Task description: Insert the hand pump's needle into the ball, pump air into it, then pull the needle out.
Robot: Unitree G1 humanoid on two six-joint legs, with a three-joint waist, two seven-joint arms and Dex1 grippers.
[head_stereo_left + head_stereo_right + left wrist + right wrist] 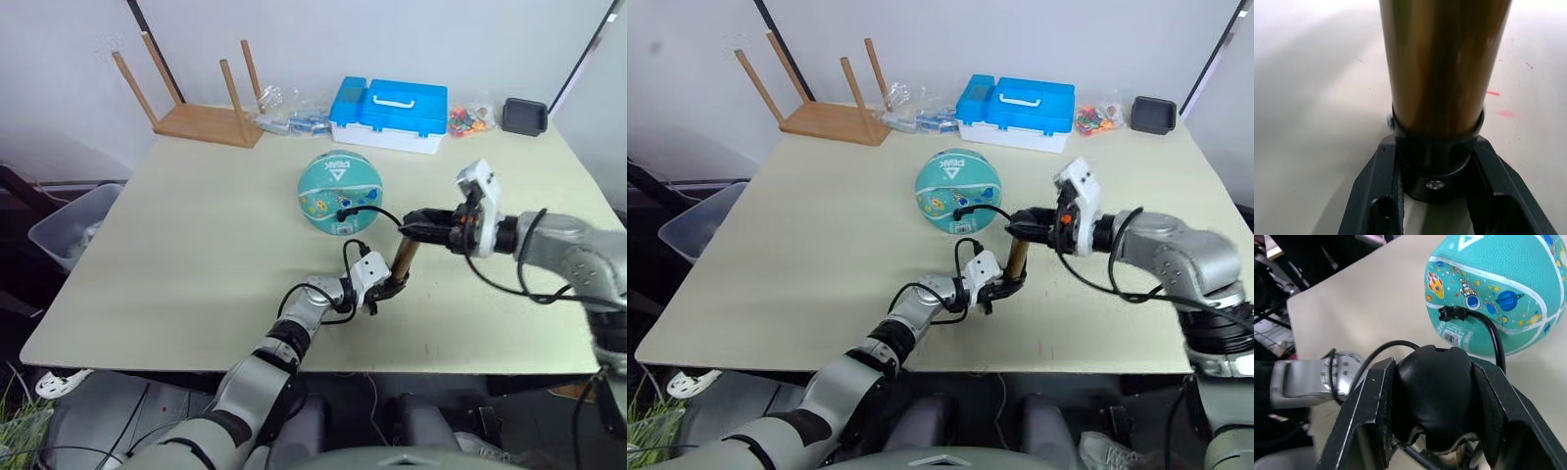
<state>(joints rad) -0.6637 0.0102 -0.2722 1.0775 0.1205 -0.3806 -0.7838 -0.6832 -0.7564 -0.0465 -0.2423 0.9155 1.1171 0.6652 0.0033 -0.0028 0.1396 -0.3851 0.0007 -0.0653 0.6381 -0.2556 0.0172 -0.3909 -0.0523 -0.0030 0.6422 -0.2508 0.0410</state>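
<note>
Near the table's (pixel 147 255) middle sits the ball (pixel 338 191), hose tip plugged into its side (clear in the right wrist view). At its 5 o'clock, the hand pump (pixel 404 260) stands upright, left gripper (pixel 390 290) clamping its base, right gripper (pixel 416 225) clasping its handle. At 1 o'clock: a blue box (pixel 390 112); at 10 o'clock: an upturned stool (pixel 201 103).

- Bright, even indoor light across the table (pixel 196 255); shadows soft and short.
- Left wrist view: barrel of the hand pump (pixel 1442 63) blurred, glare streaks.
- Frame corners slightly darkened.
</note>
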